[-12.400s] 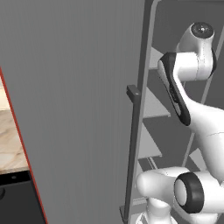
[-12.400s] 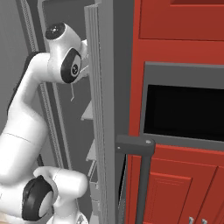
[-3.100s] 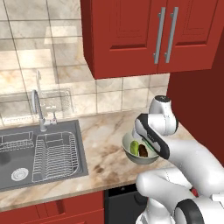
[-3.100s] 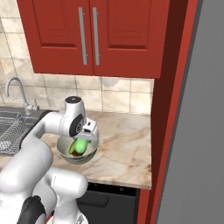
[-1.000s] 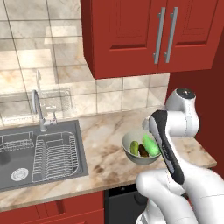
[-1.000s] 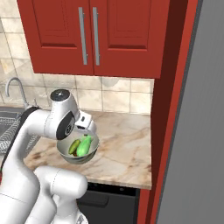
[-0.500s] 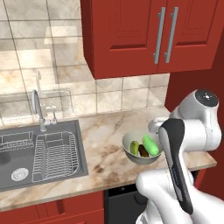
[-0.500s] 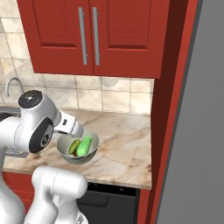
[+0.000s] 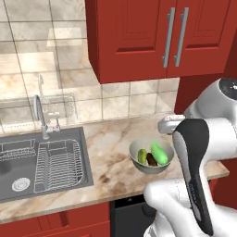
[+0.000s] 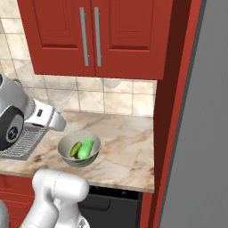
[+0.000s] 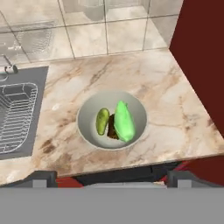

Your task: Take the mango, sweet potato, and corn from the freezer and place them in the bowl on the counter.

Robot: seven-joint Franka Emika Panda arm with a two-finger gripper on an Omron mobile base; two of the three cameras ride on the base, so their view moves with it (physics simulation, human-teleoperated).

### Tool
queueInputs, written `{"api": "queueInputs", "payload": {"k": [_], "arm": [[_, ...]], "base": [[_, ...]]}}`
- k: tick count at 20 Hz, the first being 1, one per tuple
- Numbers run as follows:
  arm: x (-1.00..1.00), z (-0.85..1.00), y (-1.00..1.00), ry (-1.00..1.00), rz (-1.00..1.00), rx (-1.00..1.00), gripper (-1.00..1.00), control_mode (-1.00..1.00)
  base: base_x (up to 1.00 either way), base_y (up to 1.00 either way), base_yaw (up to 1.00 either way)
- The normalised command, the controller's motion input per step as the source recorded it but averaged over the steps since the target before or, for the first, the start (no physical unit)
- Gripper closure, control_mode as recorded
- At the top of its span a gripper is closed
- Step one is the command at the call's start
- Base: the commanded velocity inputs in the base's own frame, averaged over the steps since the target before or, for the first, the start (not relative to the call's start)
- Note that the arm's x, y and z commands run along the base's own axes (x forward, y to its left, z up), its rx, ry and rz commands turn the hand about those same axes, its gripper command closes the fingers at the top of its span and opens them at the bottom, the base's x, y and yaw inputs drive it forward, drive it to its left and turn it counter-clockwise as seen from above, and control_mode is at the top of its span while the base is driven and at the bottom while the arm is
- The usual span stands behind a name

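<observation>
Dark, the two finger tips (image 11: 43, 178) of the jaws (image 11: 111, 179) stand wide apart and released, gripping nothing, at the lower edge of the hand view. They hang above the bowl (image 11: 87, 131) and well clear of it, looking down on it from the front edge of the table (image 11: 170, 96).

The bowl, pale grey-green and round, sits on the marbled beige-and-brown table, nearer its front edge than the tiled wall behind. Inside it lie three foods, touching one another. The sweet potato (image 11: 112, 128), a small dark brown lump, lies in the middle of the bowl, wedged between the two green pieces and partly covered by them. A bright green pointed piece (image 11: 124, 121) lies across the side of the bowl toward the dark red side panel (image 11: 203, 57). A smaller olive-green oblong piece (image 11: 102, 120) lies on the side toward the sink. Which of the two green pieces is the mango and which the corn I cannot tell.

In the left base view the same bowl (image 9: 139, 163) shows its three pieces just in front of the arm's white hand. In the right base view the bowl (image 10: 64, 147) sits just beyond the hand.

Away from the bowl, along the table, a grey sink (image 9: 69, 178) with a wire rack (image 9: 58, 159) in it is set into the stone, and a tap (image 9: 38, 111) stands behind it. Red wall cabinets (image 9: 139, 37) with bar handles hang above the bowl. The grey freezer (image 10: 200, 133) stands past the red panel, at the end of the table far from the sink.
</observation>
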Motion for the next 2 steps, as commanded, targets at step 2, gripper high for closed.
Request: {"api": "queueInputs", "payload": {"k": [2], "arm": [[-0.69,0.64,0.0,-0.03,0.0,0.0,-1.0,-1.0]], "base": [[0.0,0.0,0.0]]}}
